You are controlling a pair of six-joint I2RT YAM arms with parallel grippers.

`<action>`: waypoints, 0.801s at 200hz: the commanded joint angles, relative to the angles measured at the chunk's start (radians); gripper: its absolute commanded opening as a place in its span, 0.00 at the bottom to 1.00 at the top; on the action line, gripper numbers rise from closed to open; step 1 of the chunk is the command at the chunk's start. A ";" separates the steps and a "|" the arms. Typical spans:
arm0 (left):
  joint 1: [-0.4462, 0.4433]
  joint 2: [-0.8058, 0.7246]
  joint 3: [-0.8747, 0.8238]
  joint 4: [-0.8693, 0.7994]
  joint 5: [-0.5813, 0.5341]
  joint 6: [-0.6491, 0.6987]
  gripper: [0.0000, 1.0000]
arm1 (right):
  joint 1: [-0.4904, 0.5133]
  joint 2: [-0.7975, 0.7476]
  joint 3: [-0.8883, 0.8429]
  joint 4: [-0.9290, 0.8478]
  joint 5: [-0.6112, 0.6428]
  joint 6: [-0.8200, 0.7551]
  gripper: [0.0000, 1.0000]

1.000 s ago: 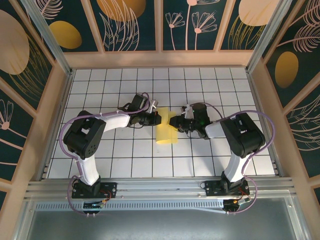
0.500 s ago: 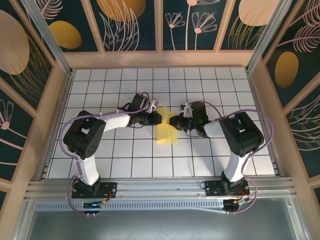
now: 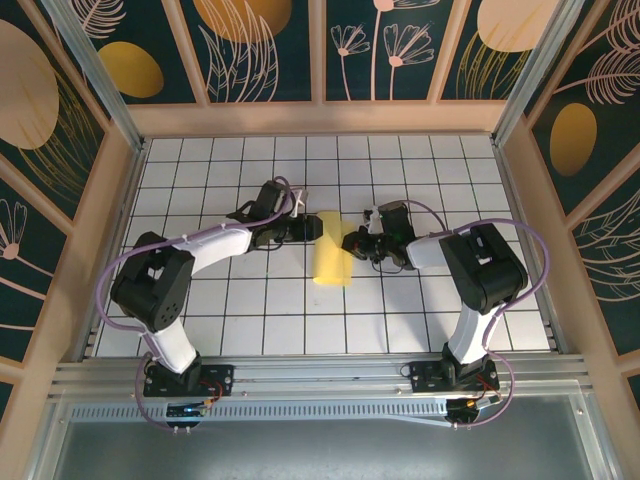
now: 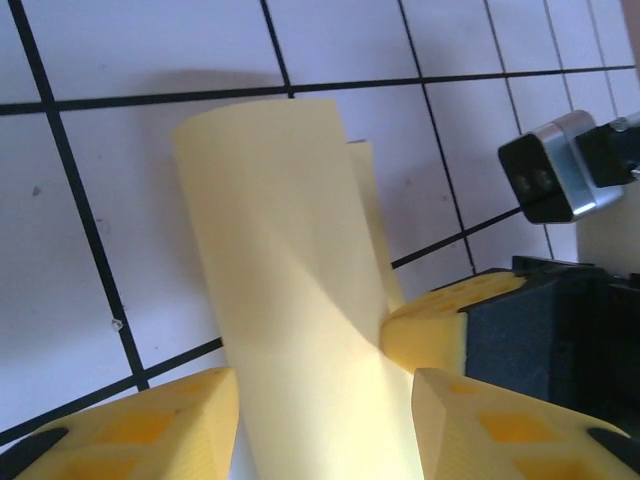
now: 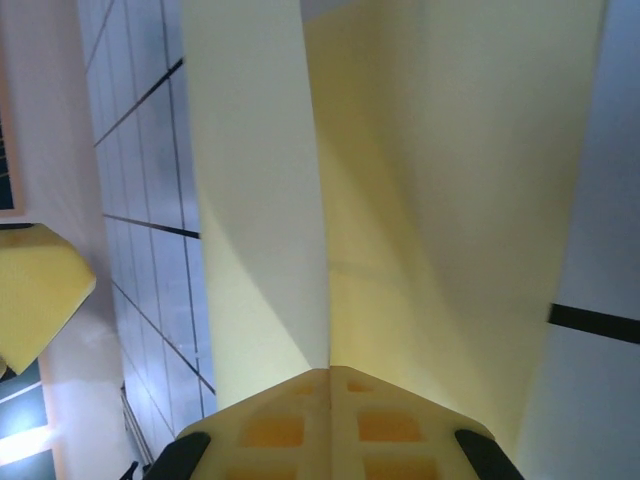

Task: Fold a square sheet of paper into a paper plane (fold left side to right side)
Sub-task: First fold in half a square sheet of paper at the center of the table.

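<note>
two tools at the paper (image 3: 331,262): left tool (image 3: 311,228) spread (straddling it), right tool (image 3: 349,243) pinching its edge.

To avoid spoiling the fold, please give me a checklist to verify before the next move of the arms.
1. Right gripper shut on the paper: ok.
2. Left gripper open: ok.
3. Left fingers clear of the paper: cannot tell.
4. Fold pressed flat: not ok, the paper looks arched.
5. Layer edges matched: not ok, one edge sticks out.
</note>
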 commanded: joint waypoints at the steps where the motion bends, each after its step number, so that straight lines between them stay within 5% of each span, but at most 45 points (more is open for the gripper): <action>1: -0.007 0.044 0.004 -0.037 -0.010 -0.027 0.51 | 0.006 -0.024 0.022 -0.055 0.046 -0.030 0.00; 68: -0.024 0.133 0.068 -0.034 0.017 -0.036 0.52 | 0.006 -0.030 0.023 -0.061 0.045 -0.026 0.00; 160: -0.041 0.206 0.104 -0.079 -0.023 -0.040 0.37 | 0.005 -0.057 0.023 -0.097 0.053 -0.035 0.00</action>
